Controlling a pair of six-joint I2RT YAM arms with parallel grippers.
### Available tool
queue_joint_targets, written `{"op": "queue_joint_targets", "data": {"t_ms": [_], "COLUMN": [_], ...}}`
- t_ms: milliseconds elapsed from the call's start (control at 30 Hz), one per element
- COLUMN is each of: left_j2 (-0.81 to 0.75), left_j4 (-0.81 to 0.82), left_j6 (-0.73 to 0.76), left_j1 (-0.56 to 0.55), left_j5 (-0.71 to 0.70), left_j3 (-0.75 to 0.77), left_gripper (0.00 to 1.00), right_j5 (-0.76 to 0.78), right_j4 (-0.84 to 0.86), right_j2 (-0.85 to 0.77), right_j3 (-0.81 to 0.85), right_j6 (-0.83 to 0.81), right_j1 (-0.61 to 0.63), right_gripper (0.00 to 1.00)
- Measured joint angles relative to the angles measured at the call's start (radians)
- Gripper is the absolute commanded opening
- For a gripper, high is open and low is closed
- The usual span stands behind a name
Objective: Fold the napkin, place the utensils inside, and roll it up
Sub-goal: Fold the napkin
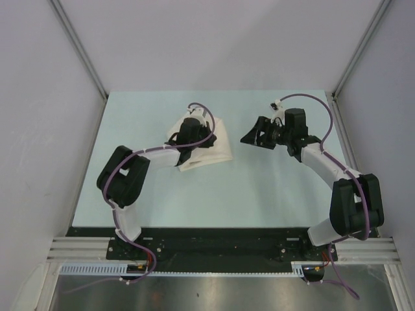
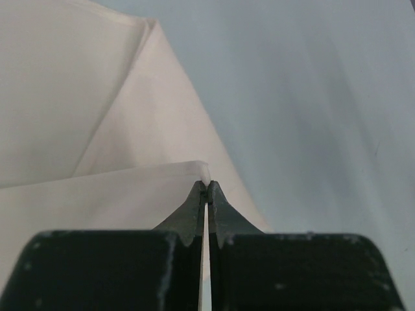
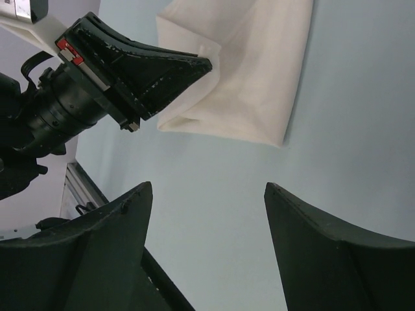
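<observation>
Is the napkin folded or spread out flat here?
Folded. The napkin lies in overlapping layers with a doubled edge showing in the wrist views, and the left gripper is shut on one corner.

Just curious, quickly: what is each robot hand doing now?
Left gripper: shut on the large soft white cloth napkin.
Right gripper: open, holding nothing.

Right gripper (image 3: 207,188) in the foreground, its two dark fingers (image 3: 104,253) spread wide with only bare pale-blue tabletop (image 3: 350,162) between them. Beyond lies the folded white napkin (image 3: 253,71); the left gripper (image 3: 194,68), entering from the left, reaches over the napkin's left edge and pinches a lifted corner with its tip.
</observation>
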Motion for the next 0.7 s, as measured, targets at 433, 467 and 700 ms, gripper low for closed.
{"op": "queue_joint_targets", "data": {"t_ms": [433, 467, 700], "left_j2": [0.124, 0.127, 0.137], "left_j4": [-0.037, -0.041, -0.067], "left_j6": [0.135, 0.145, 0.203], "left_j1": [-0.062, -0.068, -0.103], "left_j5": [0.071, 0.074, 0.100], "left_j3": [0.107, 0.111, 0.124], "left_gripper": [0.00, 0.00, 0.00], "right_j5": [0.000, 0.000, 0.000], "right_j4": [-0.024, -0.024, -0.024], "right_j2": [0.000, 0.000, 0.003], "right_j3": [-0.014, -0.014, -0.014], "right_j6": [-0.010, -0.010, -0.010], "right_j1": [-0.005, -0.005, -0.005], "right_gripper": [0.75, 0.75, 0.75]}}
